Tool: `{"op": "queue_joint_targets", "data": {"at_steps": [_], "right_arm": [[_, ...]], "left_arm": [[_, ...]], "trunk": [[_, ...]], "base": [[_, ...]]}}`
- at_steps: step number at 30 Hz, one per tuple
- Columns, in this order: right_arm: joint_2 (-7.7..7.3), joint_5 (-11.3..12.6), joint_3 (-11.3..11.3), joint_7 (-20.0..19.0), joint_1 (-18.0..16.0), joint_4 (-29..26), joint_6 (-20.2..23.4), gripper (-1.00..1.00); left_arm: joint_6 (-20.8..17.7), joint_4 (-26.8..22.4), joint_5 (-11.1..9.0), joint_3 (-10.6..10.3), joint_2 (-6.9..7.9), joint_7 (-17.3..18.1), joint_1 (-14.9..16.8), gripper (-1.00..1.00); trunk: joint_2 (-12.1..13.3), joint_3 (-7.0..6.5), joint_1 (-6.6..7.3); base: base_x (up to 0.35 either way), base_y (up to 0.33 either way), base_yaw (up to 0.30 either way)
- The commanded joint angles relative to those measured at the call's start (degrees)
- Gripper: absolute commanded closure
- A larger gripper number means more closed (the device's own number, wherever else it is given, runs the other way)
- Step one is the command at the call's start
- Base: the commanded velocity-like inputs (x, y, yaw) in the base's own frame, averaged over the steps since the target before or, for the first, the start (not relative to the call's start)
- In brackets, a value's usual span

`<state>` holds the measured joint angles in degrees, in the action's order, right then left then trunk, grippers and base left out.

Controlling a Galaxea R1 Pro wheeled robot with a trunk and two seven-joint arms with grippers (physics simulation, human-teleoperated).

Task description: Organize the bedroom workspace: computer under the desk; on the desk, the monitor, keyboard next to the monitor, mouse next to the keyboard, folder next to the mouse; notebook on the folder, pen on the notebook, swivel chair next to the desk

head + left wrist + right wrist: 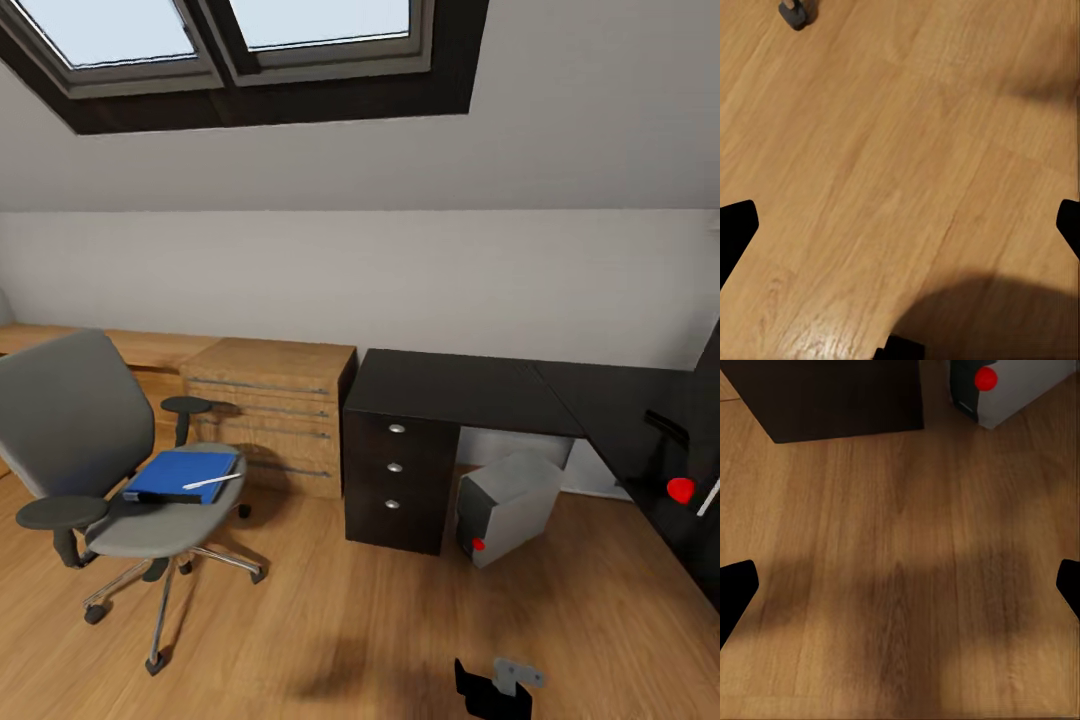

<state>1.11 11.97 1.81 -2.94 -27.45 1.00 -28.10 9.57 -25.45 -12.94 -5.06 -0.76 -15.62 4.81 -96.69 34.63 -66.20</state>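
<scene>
The folder [183, 475] is lying flat on the seat of the swivel chair [95, 455], and the pen [212, 482] is resting across its near corner — a thin white stick touching the blue cover. The chair is standing on the wood floor [350, 620], well apart from the desk [470, 395], with a low light-wood chest of drawers [270, 410] sitting between them against the wall.

The desk's glossy black top is running along the wall and turning toward the camera at the right. Its dark drawer unit [395, 480] is showing three round silver knobs, all drawers closed. The computer [505, 505] is sitting under the desk just beside the drawer unit, tilted, its red dot facing out. At the right edge of the head view, part of the monitor [690, 440] is showing on the desk with a red dot at its corner.

The left gripper [900, 225] is hanging over bare floor with its fingers spread wide; a chair caster [795, 13] is showing nearby. The right gripper [900, 585] is likewise spread wide and holding nothing, pointing at the floor in front of the drawer unit and the computer.

Two skylights [225, 40] are set in the sloped ceiling.
</scene>
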Motion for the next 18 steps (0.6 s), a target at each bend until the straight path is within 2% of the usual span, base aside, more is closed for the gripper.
{"op": "queue_joint_targets", "data": {"at_steps": [1, 10, 18], "right_arm": [[0.02, 0.3, 0.2, -0.3, -0.1, 0.1, -0.2, -1.0], [0.11, 0.0, 0.1, -0.3, 0.0, 0.1, -0.2, -1.0], [0.01, 0.1, 0.3, -0.1, -0.1, 0.1, 0.1, -1.0]], "left_arm": [[0.2, 0.1, -0.6, -0.5, 0.05, -0.4, 0.0, -1.0], [0.1, 0.3, -0.6, -0.5, 0.06, -0.1, 0.0, -1.0], [0.1, 0.4, -0.8, -0.5, 0.09, 1.9, 0.0, -1.0]], "trunk": [[0.4, -0.08, 0.23], [4.0, -1.15, 2.21], [7.2, -2.12, 3.97]], "base": [[-0.001, -0.001, -0.227], [0.0, 0.0, -0.187], [0.0, 0.0, -0.036]]}}
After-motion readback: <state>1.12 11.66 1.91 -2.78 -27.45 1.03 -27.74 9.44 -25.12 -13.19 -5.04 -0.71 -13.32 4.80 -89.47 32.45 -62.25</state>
